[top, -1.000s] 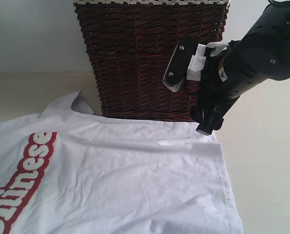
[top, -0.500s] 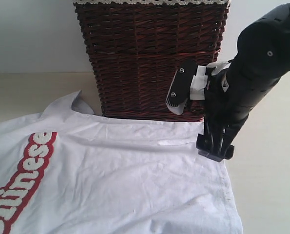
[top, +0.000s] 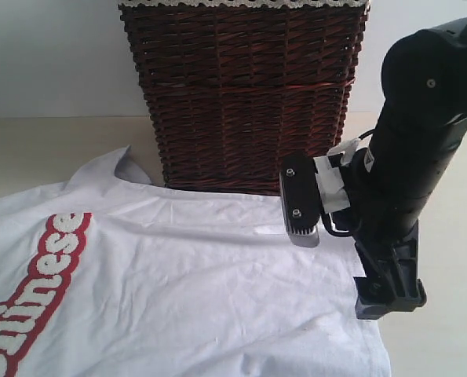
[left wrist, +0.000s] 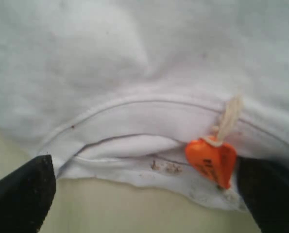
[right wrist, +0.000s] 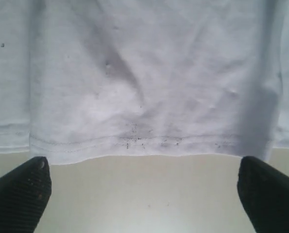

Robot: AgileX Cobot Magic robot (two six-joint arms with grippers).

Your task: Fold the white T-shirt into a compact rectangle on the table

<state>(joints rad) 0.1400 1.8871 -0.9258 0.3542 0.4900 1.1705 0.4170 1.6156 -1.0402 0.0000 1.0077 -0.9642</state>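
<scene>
**Soft shirt, both hands open at its edges**

One shirt [top: 202,290] lies spread flat on the counter [top: 453,338]. In the exterior view it covers the centre and runs off frame toward 6 and 9 o'clock. Its lettering [top: 41,283], a single red-outlined line, sits at 8 o'clock. One basket [top: 241,94] stands at 12 o'clock, and the shirt's far edge lies at its base, touching or nearly so.

The right hand [top: 386,294] is low over the shirt's side edge at 4 o'clock. Its wrist view shows the right hand [right wrist: 144,191] released, jaws spread wide with nothing between them. The stitched hem [right wrist: 134,143] lies just ahead of the tips, with bare counter under the gap.

The left hand [left wrist: 144,199] is out of the exterior view. Its own camera shows it released too, jaws wide apart and facing the ribbed collar [left wrist: 149,121]. One orange heart-shaped tag [left wrist: 211,162] hangs there on a short string, close to one jaw.

The cloth is probably thin, light and limp. It will sag and crease wherever it is lifted, and a single layer may slip from a shallow pinch. The doubled, stitched edges look like the firmest places to take hold: the hem for the right hand, the collar band for the left. The left grip is best kept clear of the tag, which could snag or deflect a jaw. Lifting both edges evenly should keep the fold straight.

Count: one shirt, one basket, one tag, two hands.
</scene>
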